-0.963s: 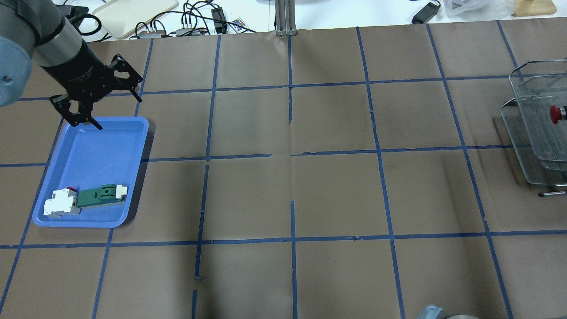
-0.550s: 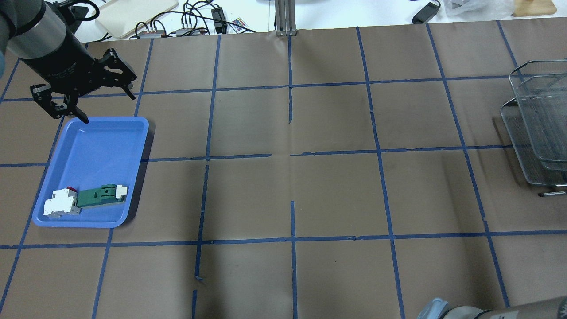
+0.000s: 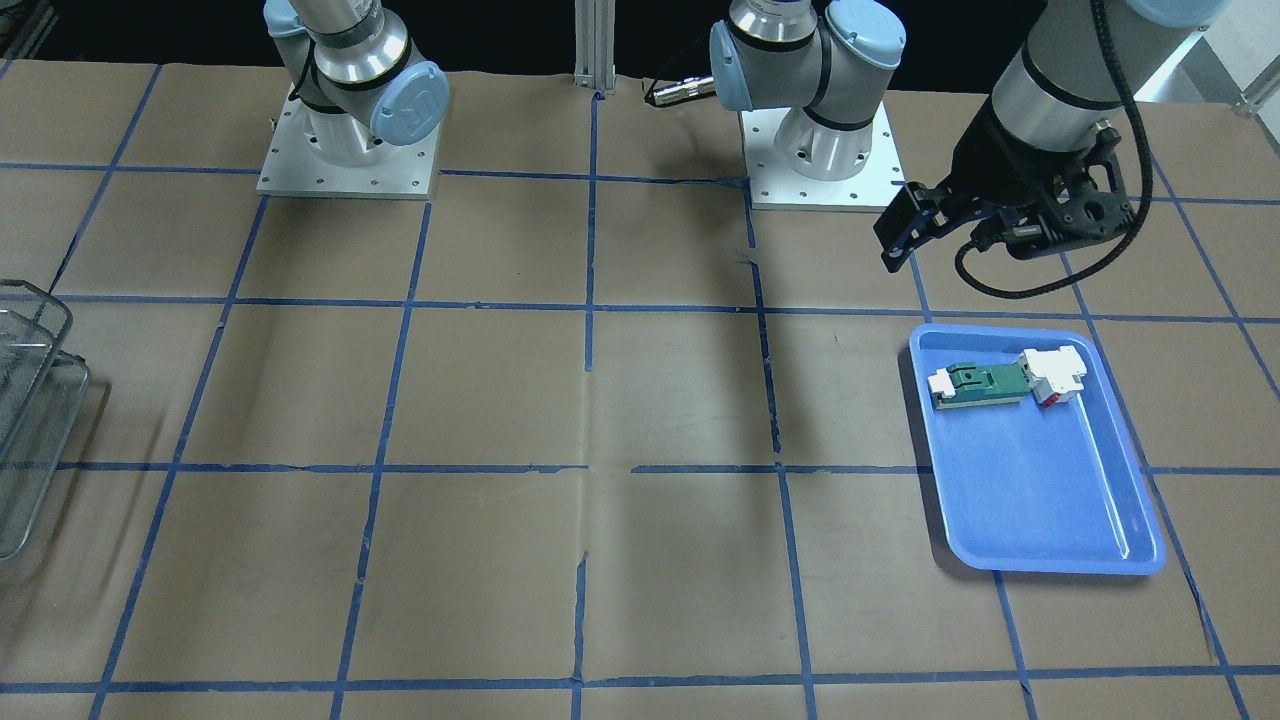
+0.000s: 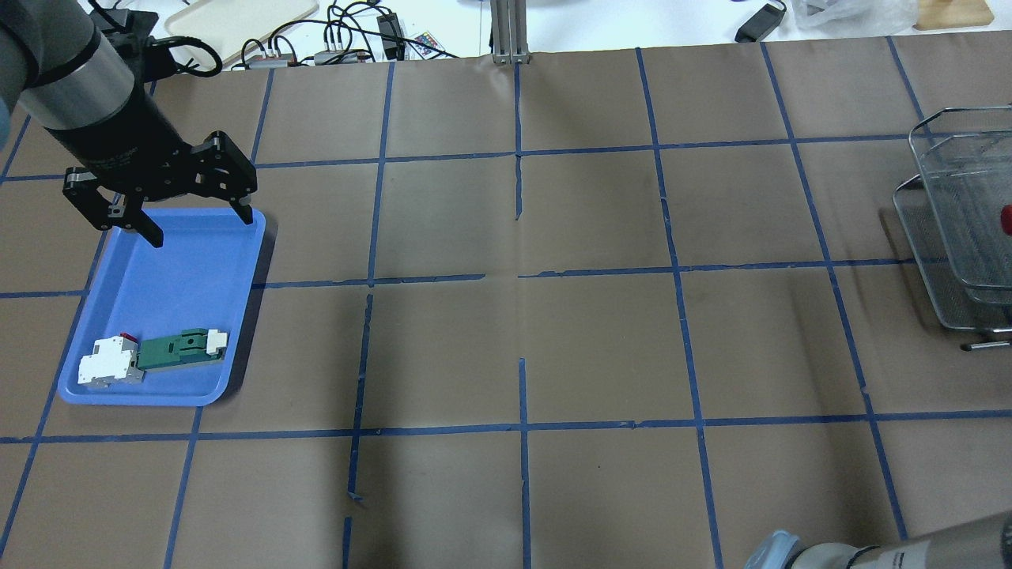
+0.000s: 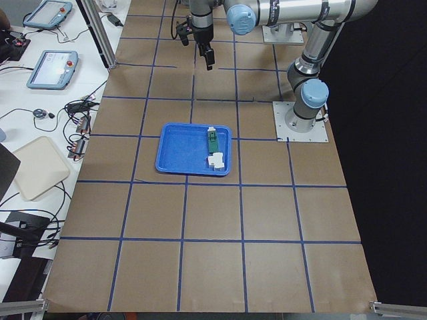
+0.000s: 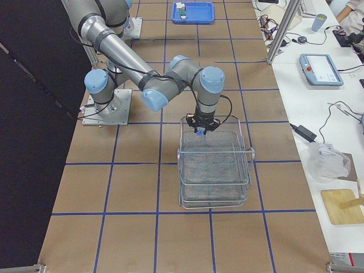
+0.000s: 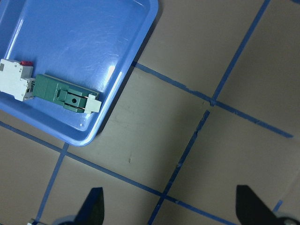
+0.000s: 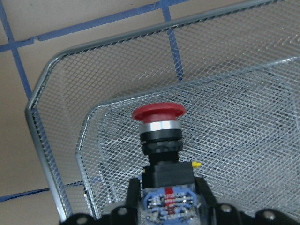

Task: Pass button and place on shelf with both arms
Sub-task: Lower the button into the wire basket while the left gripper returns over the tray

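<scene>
The button [image 8: 158, 113], with its red head, black collar and blue-and-clear block, is held by my right gripper [image 8: 168, 199], which is shut on the block. It hangs over the top tier of the wire-mesh shelf [image 8: 41, 140], apart from the mesh. In the overhead view only a red sliver of the button [image 4: 1006, 219] shows over the shelf [image 4: 921, 229]. The exterior right view shows the right gripper [image 6: 198, 129] at the shelf's [image 6: 216, 170] far rim. My left gripper [image 4: 202, 223] is open and empty above the table beside the blue tray [image 4: 182, 399].
The blue tray [image 3: 1050, 565] holds a green-and-white flat part [image 4: 178, 349] and a white block with a red tab [image 4: 107, 367] at its near end. Cables and a pale pad lie past the table's far edge [image 4: 348, 39]. The shelf stands at the right table edge [image 3: 30, 400].
My left gripper, open throughout, swung left and then came back nearer, over the table beside the tray. The button's red head moved right over the shelf, left the overhead view, then reappeared at its edge.
</scene>
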You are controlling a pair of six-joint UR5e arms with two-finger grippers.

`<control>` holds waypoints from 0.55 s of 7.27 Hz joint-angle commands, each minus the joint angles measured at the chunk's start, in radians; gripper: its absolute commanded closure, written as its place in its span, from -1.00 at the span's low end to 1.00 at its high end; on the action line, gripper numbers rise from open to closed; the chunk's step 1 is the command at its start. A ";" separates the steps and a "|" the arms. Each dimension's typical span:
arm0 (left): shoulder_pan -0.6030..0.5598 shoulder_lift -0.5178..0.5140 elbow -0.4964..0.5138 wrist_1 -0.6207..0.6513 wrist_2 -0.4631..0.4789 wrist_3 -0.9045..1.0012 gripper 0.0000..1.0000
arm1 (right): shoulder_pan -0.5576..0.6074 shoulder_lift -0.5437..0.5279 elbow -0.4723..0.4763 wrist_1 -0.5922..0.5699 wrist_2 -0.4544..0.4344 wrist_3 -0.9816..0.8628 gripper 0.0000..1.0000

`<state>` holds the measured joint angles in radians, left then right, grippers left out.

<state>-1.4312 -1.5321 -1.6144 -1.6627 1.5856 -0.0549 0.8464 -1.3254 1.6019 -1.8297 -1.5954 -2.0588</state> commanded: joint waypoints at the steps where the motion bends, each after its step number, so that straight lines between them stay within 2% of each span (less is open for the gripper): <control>1: -0.047 0.013 0.008 -0.022 -0.024 0.090 -1.00 | 0.002 0.013 -0.005 0.000 0.018 0.008 0.03; 2: -0.055 0.024 0.008 -0.022 -0.026 0.093 -1.00 | 0.002 -0.012 -0.003 0.007 0.025 0.014 -0.52; 3: -0.055 0.038 -0.005 -0.022 -0.024 0.131 -1.00 | 0.003 -0.032 -0.003 0.018 0.023 0.015 -0.83; 4: -0.055 0.053 -0.012 -0.023 -0.010 0.154 -1.00 | 0.008 -0.070 -0.002 0.051 0.025 0.019 -0.89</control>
<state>-1.4842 -1.4962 -1.6170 -1.6845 1.5653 0.0683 0.8505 -1.3567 1.5986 -1.8082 -1.5724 -2.0441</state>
